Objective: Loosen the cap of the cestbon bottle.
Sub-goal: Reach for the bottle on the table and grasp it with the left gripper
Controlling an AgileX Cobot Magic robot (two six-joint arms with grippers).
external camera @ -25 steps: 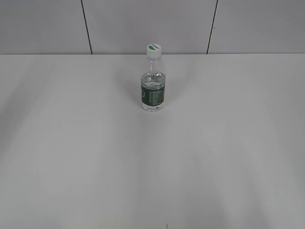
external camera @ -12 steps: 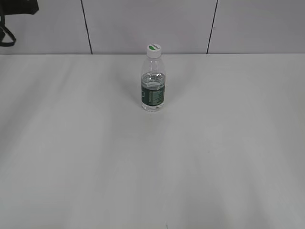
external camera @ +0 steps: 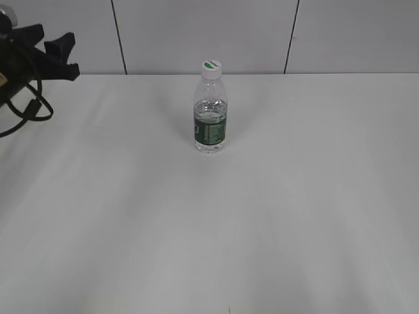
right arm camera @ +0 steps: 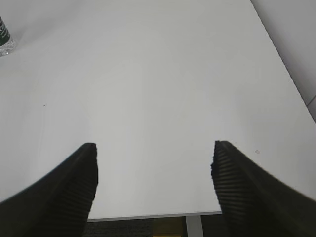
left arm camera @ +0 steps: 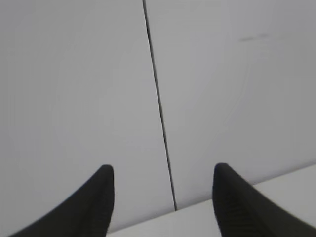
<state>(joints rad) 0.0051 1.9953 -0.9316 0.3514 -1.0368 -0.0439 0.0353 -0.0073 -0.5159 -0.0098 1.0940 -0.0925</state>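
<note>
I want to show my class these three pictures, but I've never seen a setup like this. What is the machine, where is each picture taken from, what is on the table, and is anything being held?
This is a robot with two arms, each ending in a pair of jaws. The wide picture comes from a camera in front of the white table. The other two come from cameras on the robot's wrists, so the dark shapes at their bottom edges are the jaws themselves.

On the table stands one small water bottle, upright, with a green label and a white cap screwed on.

The left gripper shows at the wide picture's left edge, open, facing the back wall. The right gripper is open over the table's near side; the bottle's base peeks into its top left corner. Nothing is held.
</note>
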